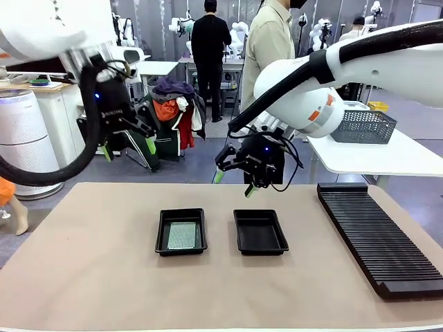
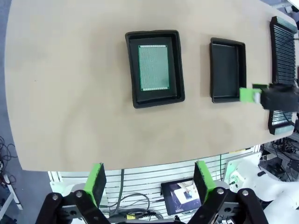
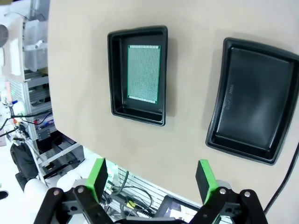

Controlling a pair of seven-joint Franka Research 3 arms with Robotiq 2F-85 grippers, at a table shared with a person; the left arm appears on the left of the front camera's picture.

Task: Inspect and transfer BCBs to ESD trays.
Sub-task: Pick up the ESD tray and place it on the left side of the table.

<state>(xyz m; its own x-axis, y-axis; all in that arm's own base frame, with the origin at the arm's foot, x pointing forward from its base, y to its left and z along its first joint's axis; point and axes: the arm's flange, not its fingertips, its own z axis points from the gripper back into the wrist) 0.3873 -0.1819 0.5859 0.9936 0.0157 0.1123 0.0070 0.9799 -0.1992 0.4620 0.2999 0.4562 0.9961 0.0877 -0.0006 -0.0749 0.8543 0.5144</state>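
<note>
Two black ESD trays sit side by side mid-table. The left tray (image 1: 181, 232) (image 2: 154, 68) (image 3: 138, 74) holds one green BCB (image 1: 183, 236) (image 2: 153, 67) (image 3: 144, 73) lying flat on its floor. The right tray (image 1: 260, 232) (image 2: 227, 70) (image 3: 252, 100) has a bare floor. My left gripper (image 1: 129, 148) (image 2: 148, 181) hangs open high above the table's near side, nothing between its green pads. My right gripper (image 1: 234, 182) (image 3: 151, 179) hovers open above the right tray's near rim, holding nothing; one of its green pads (image 2: 249, 94) shows in the left wrist view.
A long black ribbed slotted rack (image 1: 377, 235) (image 2: 283, 70) runs along the table's right side. A person in a pale shirt (image 1: 268, 41) stands beyond the far edge. A white side table with a mesh basket (image 1: 363, 126) stands at the back right.
</note>
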